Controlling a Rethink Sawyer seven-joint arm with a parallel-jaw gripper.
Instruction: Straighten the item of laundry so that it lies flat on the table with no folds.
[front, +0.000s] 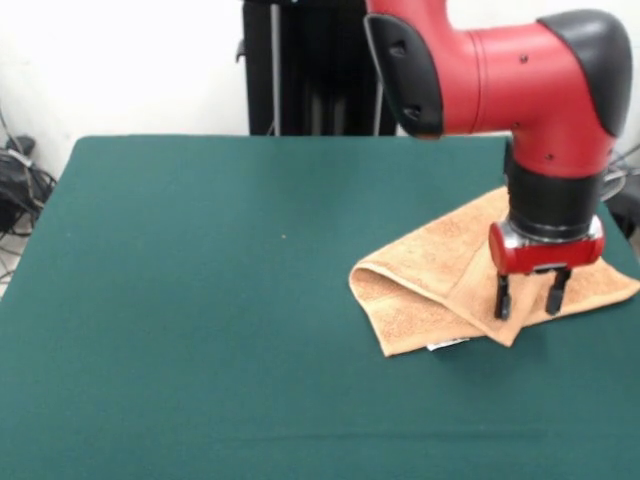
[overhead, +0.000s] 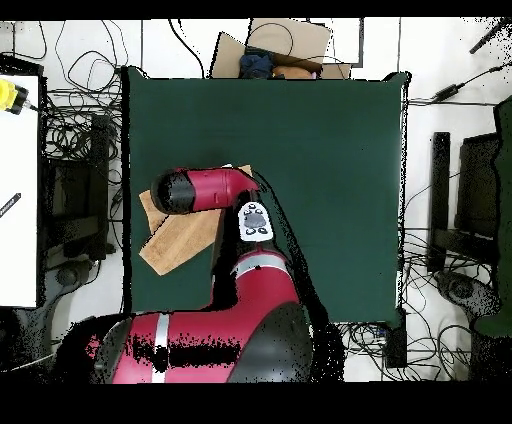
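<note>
Robot arm over a folded towel on a green table

The big green table (front: 200, 300) holds a tan-orange towel (front: 420, 285) near its right side in the front view (it is folded over itself, with a small white tag (front: 447, 345) at its front edge). The gripper (front: 528, 296) points down at the towel, fingers apart.

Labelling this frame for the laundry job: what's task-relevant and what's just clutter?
Job:
- towel, folded over on itself
- green table
- gripper, jaws open, over the towel's near edge

Clutter:
- cardboard past the table's far edge
- cables on the floor
- yellow object on the white side surface
</note>
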